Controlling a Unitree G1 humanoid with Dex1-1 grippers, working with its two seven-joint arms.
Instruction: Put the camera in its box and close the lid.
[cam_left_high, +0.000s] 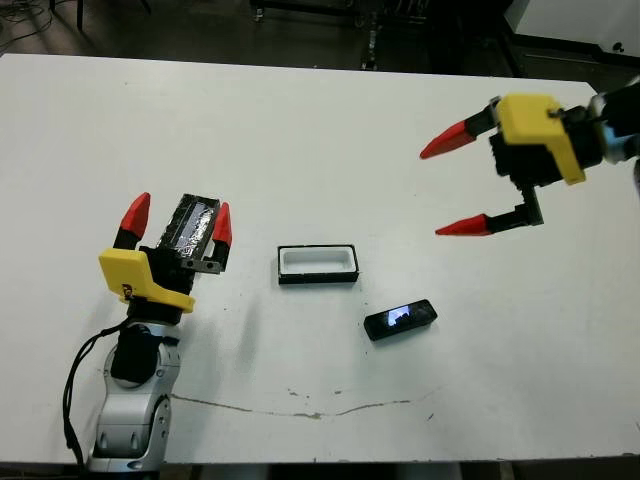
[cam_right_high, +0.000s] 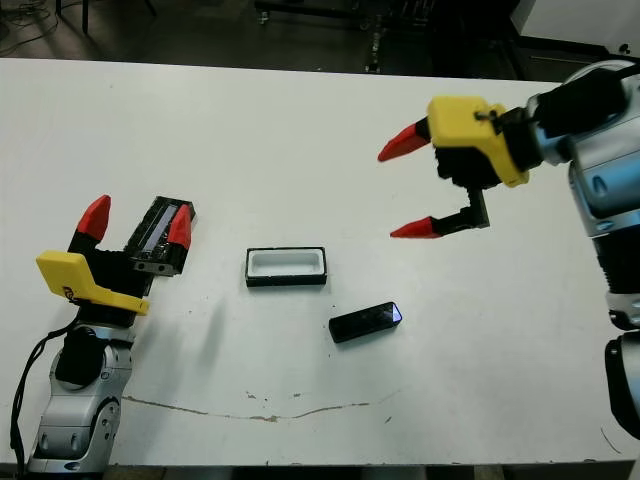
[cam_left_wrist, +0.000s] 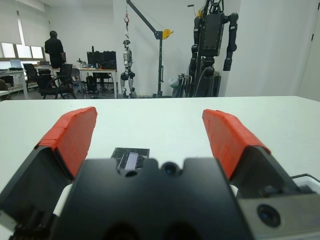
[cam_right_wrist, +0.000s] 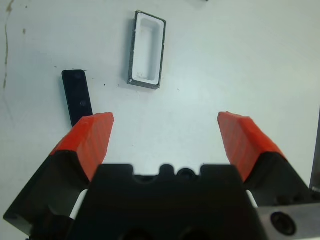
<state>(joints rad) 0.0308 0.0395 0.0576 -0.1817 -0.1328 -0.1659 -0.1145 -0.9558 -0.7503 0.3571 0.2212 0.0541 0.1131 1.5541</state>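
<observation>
The camera lies flat on the white bench, at about four o'clock from the box and just apart from it, its long axis tilted a little against the box's. It looks small, rigid and light, with a glossy shell and a reflective face, so it would probably be slippery under the red tips; the safest hold is likely across its short width near the middle, fingers on the two long sides rather than on the shiny face or the rounded ends. The box sits open side up near the bench's centre, white lining showing, and seems light enough to skid if nudged. The lid lies at about nine o'clock from the box, well apart from it, under or just beyond the left gripper, whose fingers are spread wide and pinch nothing. The right gripper hangs above the bench at about one o'clock from the camera, fingers also spread and empty. Much of the lid is hidden by the left gripper's black body in the left wrist view, but most of it shows in the head views, and no finger touches it. The box's depth against the camera's thickness is hard to judge.
</observation>
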